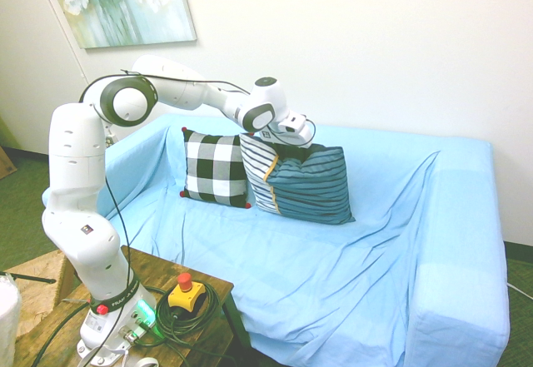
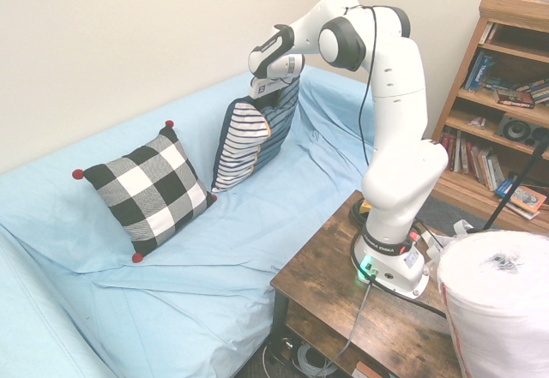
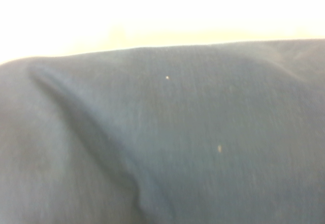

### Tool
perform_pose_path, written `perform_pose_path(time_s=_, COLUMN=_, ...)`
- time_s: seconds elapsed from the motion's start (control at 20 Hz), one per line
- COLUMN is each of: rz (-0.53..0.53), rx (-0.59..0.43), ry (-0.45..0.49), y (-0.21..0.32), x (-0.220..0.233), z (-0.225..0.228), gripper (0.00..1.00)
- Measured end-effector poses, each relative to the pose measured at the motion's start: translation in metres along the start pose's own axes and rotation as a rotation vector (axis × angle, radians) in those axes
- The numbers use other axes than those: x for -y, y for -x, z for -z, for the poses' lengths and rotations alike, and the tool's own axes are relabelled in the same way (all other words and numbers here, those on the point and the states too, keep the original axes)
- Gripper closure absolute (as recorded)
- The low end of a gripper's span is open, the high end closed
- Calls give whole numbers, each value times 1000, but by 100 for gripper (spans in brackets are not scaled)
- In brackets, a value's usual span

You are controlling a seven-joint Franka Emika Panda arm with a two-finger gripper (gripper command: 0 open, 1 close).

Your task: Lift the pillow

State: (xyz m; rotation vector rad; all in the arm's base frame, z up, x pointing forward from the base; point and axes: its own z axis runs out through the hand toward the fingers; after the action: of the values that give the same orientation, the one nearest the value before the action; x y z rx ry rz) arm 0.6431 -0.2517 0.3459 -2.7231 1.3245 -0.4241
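Dark navy fabric of the pillow [image 3: 193, 142], creased and out of focus, fills about the lower three quarters of the wrist view. Beyond it, a sofa [image 1: 350, 250] draped in a light blue cover is seen in both exterior views. The pillow [image 1: 310, 185] is propped upright against the sofa's backrest, its teal striped face and white striped panel turned outward. The gripper [image 1: 293, 144] is set at the pillow's top edge, where the fabric is bunched; whether the fingers are closed on it cannot be told. A smaller black-and-white checked cushion [image 1: 215, 168] with red corners is stood just beside the pillow, also against the backrest.
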Motion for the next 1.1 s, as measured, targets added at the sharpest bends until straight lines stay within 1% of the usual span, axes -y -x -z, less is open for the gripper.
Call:
perform_pose_path(time_s=0.25, rz=14, rx=-24, ry=-35, y=-32, x=56, z=6, gripper=0)
perform_pose_path(time_s=0.4, rz=19, rx=-27, ry=-46, y=-47, x=79, z=13, gripper=0)
perform_pose_path(time_s=0.5, rz=19, rx=-34, ry=-53, y=-54, x=92, z=7, gripper=0)
perform_pose_path(time_s=0.65, rz=15, rx=-44, ry=-64, y=-62, x=107, z=-11, gripper=0)
perform_pose_path(time_s=0.75, rz=14, rx=-52, ry=-75, y=-66, x=114, z=-15, gripper=0)
perform_pose_path(time_s=1.0, rz=-6, rx=-59, ry=-114, y=-74, x=128, z=-10, gripper=0)
perform_pose_path(time_s=1.1, rz=-12, rx=-60, ry=-121, y=-76, x=127, z=-8, gripper=0)
